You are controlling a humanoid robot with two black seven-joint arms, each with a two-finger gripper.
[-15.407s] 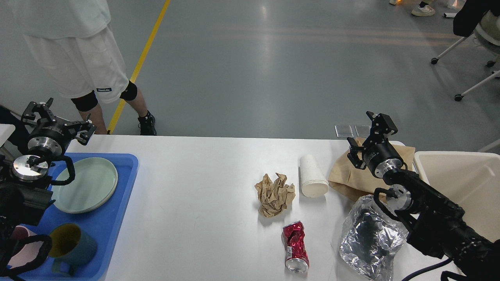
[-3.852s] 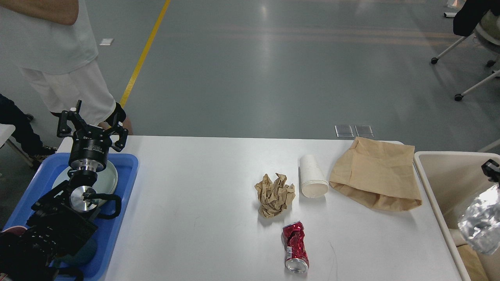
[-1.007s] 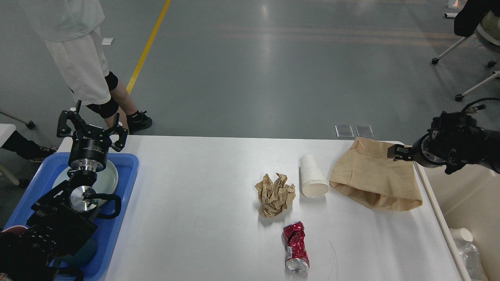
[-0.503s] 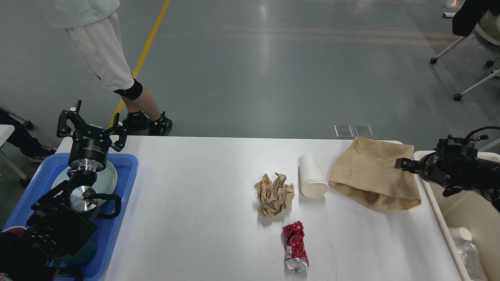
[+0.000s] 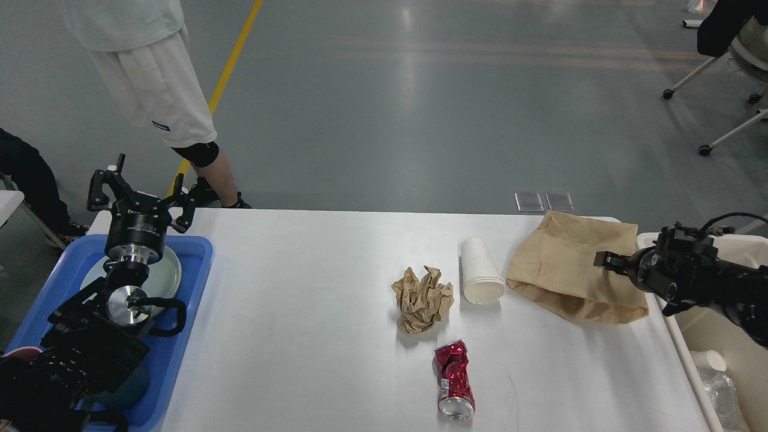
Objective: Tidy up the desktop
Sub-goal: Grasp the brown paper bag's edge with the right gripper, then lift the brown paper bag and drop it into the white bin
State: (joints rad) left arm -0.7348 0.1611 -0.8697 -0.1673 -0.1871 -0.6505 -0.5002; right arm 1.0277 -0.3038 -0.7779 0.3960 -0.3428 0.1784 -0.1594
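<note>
The white desktop (image 5: 312,336) holds a crumpled brown paper ball (image 5: 421,298), a white paper cup (image 5: 479,271) lying on its side, a flat brown paper bag (image 5: 570,264) and a crushed red can (image 5: 454,378). My right gripper (image 5: 605,261) reaches in from the right, low over the bag's right edge. It is dark and seen from the side, its fingertip sticking out to the left, and its fingers cannot be told apart. My left gripper (image 5: 141,192) is open and empty, pointing level toward the back above the blue tray (image 5: 195,264) at the far left.
The blue tray holds a pale green plate (image 5: 171,270), partly hidden by my left arm. A beige bin (image 5: 744,336) stands off the table's right edge with a clear bottle and foil inside (image 5: 714,375). A person stands behind the back left corner (image 5: 156,90).
My right gripper has moved right and down over the paper bag's right edge. The person behind has shifted. My left arm has moved a little to the right.
</note>
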